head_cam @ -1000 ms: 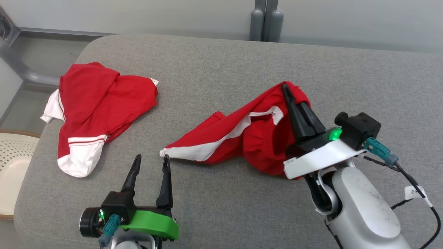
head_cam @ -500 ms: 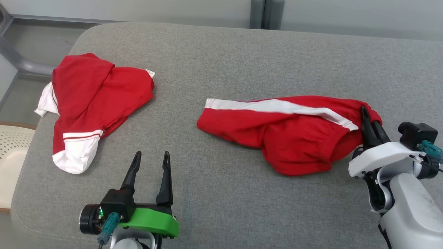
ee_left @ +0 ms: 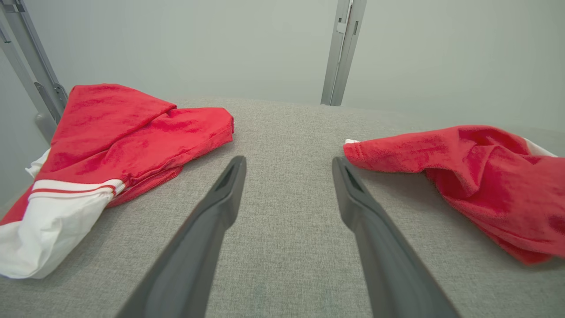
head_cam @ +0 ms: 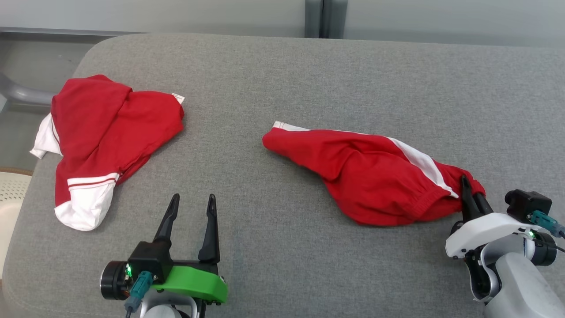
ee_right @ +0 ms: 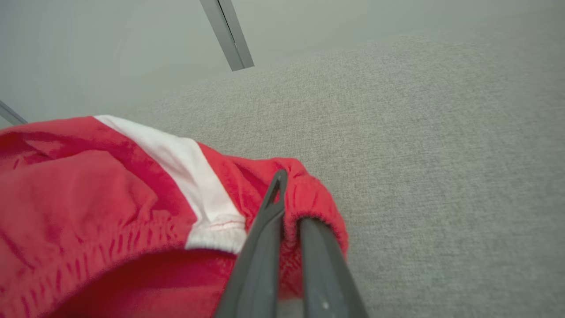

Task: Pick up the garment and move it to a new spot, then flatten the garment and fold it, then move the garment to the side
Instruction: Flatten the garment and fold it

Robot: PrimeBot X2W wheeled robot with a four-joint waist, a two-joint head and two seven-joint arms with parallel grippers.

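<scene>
The garment (head_cam: 375, 176), red shorts with a white side stripe, lies stretched across the right half of the grey cushion. My right gripper (head_cam: 468, 191) is shut on its elastic waistband at the right end; the right wrist view shows the waistband (ee_right: 304, 194) pinched between the two fingers, the right fingertip tucked under the hem. My left gripper (head_cam: 193, 203) stands open near the front edge, nothing between its fingers. In the left wrist view the garment's leg end (ee_left: 463, 176) lies to the right of the open fingers (ee_left: 229, 185).
A second red and white garment (head_cam: 106, 137) lies crumpled at the cushion's left end, also seen as a heap (ee_left: 114, 145) from the left wrist. A pale perforated basket (head_cam: 11, 198) stands beyond the left edge. A grey post (head_cam: 314, 17) rises behind the cushion (head_cam: 273, 79).
My right gripper has pulled the garment rightward and toward the front, laying it from a lifted bunch out along the cushion. The head camera has shifted. The left gripper stayed in place.
</scene>
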